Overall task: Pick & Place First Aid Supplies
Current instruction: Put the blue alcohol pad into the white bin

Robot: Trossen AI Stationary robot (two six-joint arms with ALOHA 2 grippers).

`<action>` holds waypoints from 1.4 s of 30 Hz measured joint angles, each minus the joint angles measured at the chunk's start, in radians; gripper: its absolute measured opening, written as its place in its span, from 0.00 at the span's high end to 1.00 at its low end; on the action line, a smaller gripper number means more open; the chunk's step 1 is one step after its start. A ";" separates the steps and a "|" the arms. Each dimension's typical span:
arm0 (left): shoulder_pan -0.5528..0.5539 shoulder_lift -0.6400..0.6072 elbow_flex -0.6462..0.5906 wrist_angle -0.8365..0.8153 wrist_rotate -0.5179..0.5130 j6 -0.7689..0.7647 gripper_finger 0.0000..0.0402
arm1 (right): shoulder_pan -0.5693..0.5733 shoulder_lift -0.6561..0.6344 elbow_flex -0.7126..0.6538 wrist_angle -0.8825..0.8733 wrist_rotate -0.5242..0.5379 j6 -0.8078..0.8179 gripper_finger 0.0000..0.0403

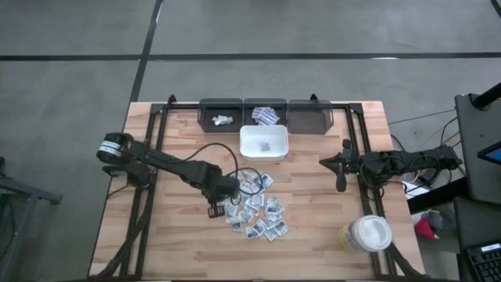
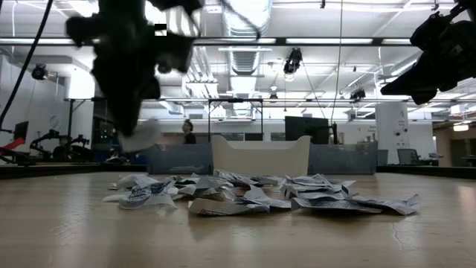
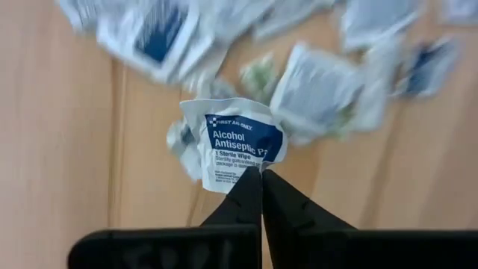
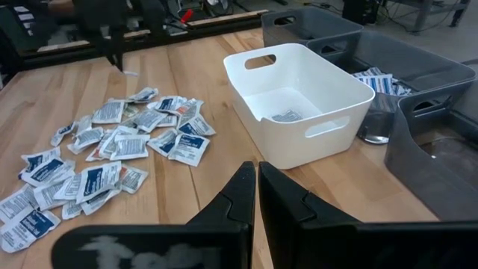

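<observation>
The first aid supplies are small white sachets with blue print, lying in a loose pile (image 1: 257, 211) on the wooden table, in front of a white bin (image 1: 264, 144). My left gripper (image 3: 261, 170) hangs over the pile's left end, shut on one sachet (image 3: 237, 140) printed "Alcohol Antiseptic". In the low view that sachet (image 2: 140, 136) hangs above the pile (image 2: 260, 193). My right gripper (image 4: 256, 169) is shut on nothing and waits off the table's surface at the right side (image 1: 325, 163), pointing toward the bin. My left gripper pinches the sachet by its edge (image 3: 252, 166) between its two fingertips. The fingers come from above, pointing steeply down. The sachet is crumpled and lifted clear of the pile and the table.
The white bin (image 4: 299, 97) holds a sachet on its floor. Three dark bins (image 1: 264, 115) stand in a row at the table's far edge, two with items inside. A white round lidded tub (image 1: 368, 233) stands near the front right corner. Bare wood lies left of the pile.
</observation>
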 joint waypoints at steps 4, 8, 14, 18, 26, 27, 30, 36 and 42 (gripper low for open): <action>0.017 -0.040 0.043 0.164 -0.053 0.005 1.00 | 0.000 0.000 0.000 0.000 0.000 0.000 0.96; 0.041 -0.049 0.078 0.424 -0.193 0.123 1.00 | 0.000 0.000 0.000 0.000 0.000 0.000 0.96; 0.120 -0.012 0.163 0.468 -0.458 0.376 1.00 | 0.000 0.001 0.000 0.002 0.001 0.000 0.96; 0.207 0.043 0.229 0.449 -0.464 0.517 1.00 | 0.000 0.000 0.000 0.002 0.001 0.002 0.96; 0.381 0.227 0.428 0.209 -0.397 0.628 1.00 | 0.000 0.000 0.000 0.004 0.000 0.003 0.96; 0.398 0.252 0.453 0.190 -0.372 0.628 1.00 | 0.000 0.000 0.000 0.005 0.000 0.003 0.96; 0.436 0.330 0.515 0.149 -0.301 0.636 1.00 | 0.000 -0.001 0.000 0.005 0.000 0.003 0.96; 0.447 0.484 0.635 0.067 -0.207 0.706 1.00 | 0.000 0.000 0.000 0.005 0.000 0.003 0.96; 0.450 0.597 0.749 -0.049 -0.170 0.730 1.00 | 0.000 -0.001 0.000 0.005 0.001 0.003 0.96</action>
